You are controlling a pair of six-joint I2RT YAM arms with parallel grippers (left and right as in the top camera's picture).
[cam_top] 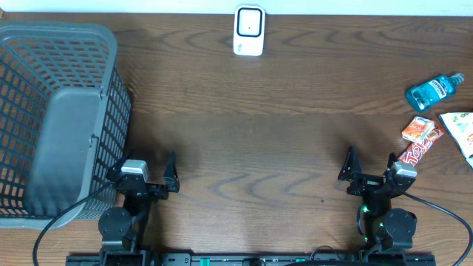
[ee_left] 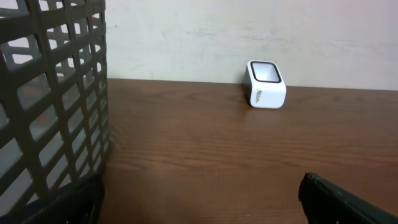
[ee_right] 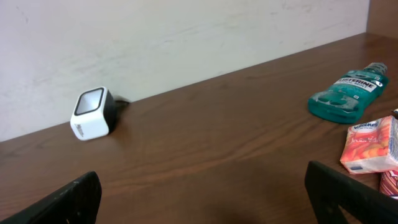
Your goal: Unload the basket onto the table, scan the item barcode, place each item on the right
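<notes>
A white barcode scanner (cam_top: 249,31) stands at the table's far edge, its window facing up; it also shows in the left wrist view (ee_left: 266,84) and the right wrist view (ee_right: 92,113). The items lie at the far right: a teal mouthwash bottle (cam_top: 434,90) on its side, an orange box (cam_top: 418,129), a red candy bar (cam_top: 417,151) and a white packet (cam_top: 462,129). My left gripper (cam_top: 145,165) rests open near the front left, nothing between its fingers. Open and empty too, my right gripper (cam_top: 369,159) sits front right, just left of the candy bar.
A large grey mesh basket (cam_top: 59,118) fills the left side, close beside my left gripper; its wall (ee_left: 50,93) crowds the left wrist view. In the right wrist view the bottle (ee_right: 348,93) and orange box (ee_right: 371,146) lie to the right.
</notes>
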